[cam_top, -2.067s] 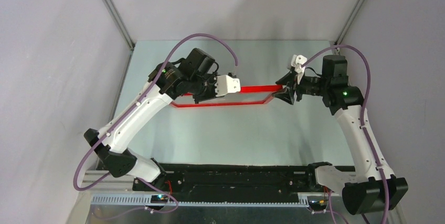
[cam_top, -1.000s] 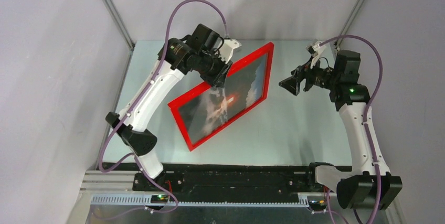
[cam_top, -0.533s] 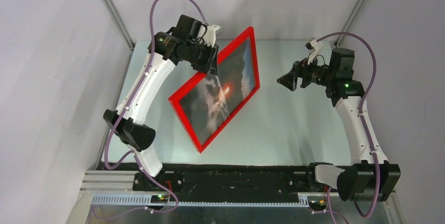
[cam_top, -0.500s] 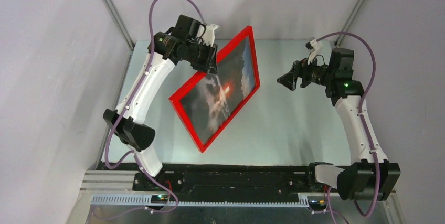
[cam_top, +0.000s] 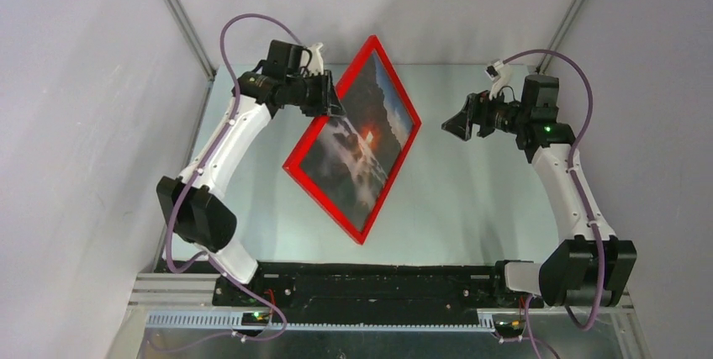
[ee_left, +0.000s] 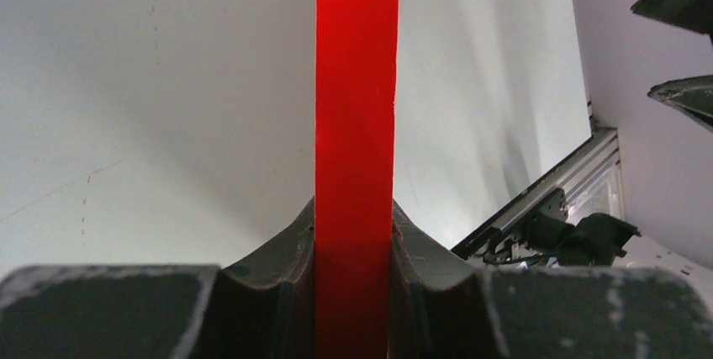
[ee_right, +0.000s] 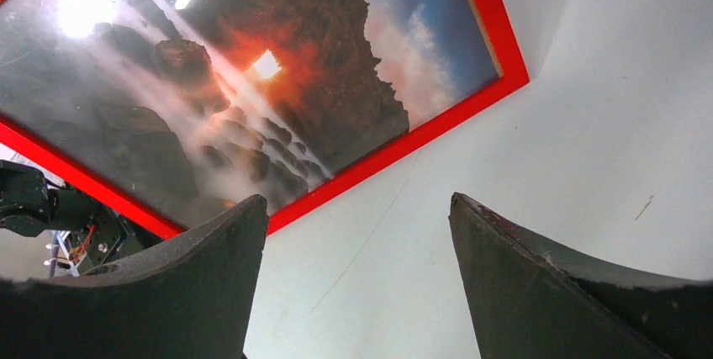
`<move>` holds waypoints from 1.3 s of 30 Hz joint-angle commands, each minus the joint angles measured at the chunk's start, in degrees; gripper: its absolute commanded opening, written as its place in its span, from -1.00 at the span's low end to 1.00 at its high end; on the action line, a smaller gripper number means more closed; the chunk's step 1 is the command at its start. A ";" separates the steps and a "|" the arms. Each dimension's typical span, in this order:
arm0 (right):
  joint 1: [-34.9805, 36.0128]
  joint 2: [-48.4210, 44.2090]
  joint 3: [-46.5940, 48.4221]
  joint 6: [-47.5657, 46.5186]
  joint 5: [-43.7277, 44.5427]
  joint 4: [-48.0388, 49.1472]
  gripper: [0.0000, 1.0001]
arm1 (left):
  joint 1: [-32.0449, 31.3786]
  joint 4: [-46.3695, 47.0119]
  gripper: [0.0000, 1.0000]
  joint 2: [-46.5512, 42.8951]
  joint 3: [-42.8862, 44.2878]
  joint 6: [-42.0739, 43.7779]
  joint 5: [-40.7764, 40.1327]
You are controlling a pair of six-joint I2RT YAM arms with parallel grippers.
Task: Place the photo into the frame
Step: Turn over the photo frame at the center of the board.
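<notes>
The photo (cam_top: 360,142) sits inside the frame (cam_top: 324,205), behind the clear pane. It shows dark rocks, a glowing orange-red sun near the middle, white mist below it and blue sky toward the upper corner. Glare from the lights whitens part of the pane in the right wrist view, where the photo (ee_right: 252,81) fills the upper left and the frame (ee_right: 420,134) crosses as a red band.

The frame is held up above the tabletop (cam_top: 471,199), turned corner-up like a diamond with its red front facing the overhead camera. The left jaws are clamped on its upper left edge. In the left wrist view the red edge (ee_left: 356,124) runs straight up between the two dark pads, which press against it on either side.

The left arm (cam_top: 227,140) reaches up and across from its base to that grip. The right arm (cam_top: 563,182) stands on the other side, and the right jaws point at the frame's right corner from well apart. They are spread wide with only bare tabletop seen between the two dark fingers (ee_right: 168,292).

A purple cable (cam_top: 244,23) loops over each arm. A black and aluminium rail (cam_top: 378,292) runs along the near edge under the bases, and plain grey walls (cam_top: 84,81) close in the tabletop on three sides.
</notes>
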 commanded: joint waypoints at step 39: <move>7.85 26.38 -7.17 18.02 10.50 17.60 0.59 | 7.49 52.44 -0.97 -15.82 -48.64 -23.18 -0.85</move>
